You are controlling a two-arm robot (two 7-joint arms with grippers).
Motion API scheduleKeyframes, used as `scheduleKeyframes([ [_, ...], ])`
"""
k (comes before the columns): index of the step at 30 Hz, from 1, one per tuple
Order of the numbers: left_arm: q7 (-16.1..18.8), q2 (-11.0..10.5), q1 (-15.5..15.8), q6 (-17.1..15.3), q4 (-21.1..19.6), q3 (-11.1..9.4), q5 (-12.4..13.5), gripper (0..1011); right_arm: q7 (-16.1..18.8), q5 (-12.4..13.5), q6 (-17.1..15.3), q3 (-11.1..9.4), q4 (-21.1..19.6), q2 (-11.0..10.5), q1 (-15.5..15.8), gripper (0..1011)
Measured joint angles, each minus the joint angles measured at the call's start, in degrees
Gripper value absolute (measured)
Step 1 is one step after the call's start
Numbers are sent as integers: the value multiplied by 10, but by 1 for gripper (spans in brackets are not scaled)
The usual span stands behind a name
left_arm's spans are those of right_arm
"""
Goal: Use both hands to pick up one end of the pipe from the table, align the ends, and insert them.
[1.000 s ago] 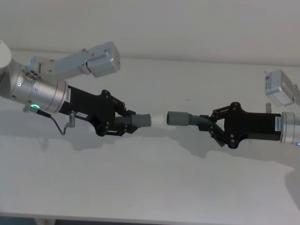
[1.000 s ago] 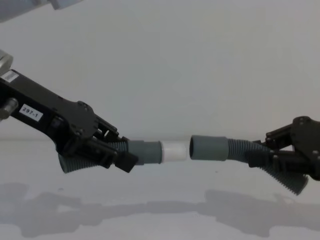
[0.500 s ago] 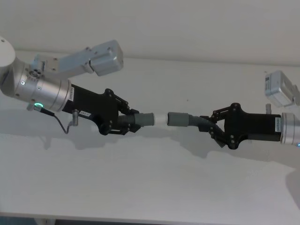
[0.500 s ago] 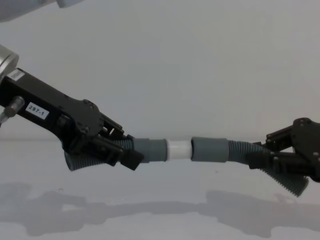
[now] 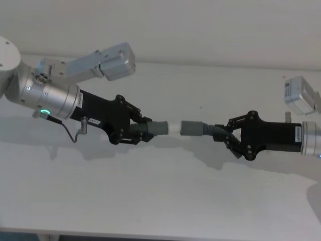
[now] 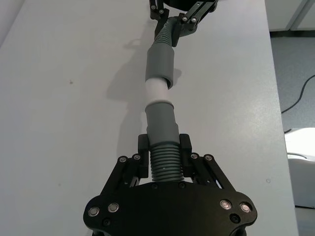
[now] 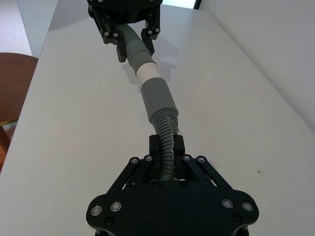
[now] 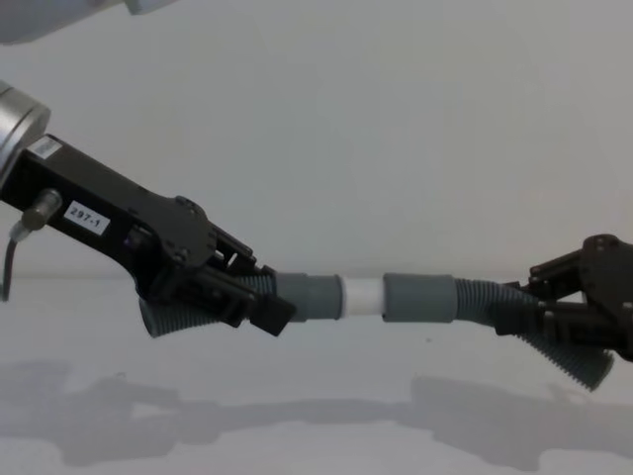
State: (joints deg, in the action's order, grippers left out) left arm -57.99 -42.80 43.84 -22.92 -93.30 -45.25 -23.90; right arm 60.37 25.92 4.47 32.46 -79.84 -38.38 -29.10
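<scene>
Dark-grey ribbed pipe (image 8: 415, 297) (white tip (image 8: 362, 296)), black grippers, white table (image 5: 160, 191).

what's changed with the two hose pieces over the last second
The left gripper carried its hose piece toward the robot's right, closing the gap: the white tip now meets the open mouth of the other cuff, with less white showing. The right gripper and its piece barely moved. Both grippers stay shut on the ribbed sections, held above the table.

grey ribbed pipe (image 8: 415, 297), white-tipped end (image 8: 362, 296) meeting open grey cuff midair
</scene>
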Motion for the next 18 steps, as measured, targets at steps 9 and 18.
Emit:
scheduleKeyframes([
  [9,-4,1,4,1,0,-6,-5,353,-3,5,1,2,0,-2,0,155],
  [18,-7,2,5,1,-5,-10,-12,353,-5,10,3,5,0,-2,-1,155],
])
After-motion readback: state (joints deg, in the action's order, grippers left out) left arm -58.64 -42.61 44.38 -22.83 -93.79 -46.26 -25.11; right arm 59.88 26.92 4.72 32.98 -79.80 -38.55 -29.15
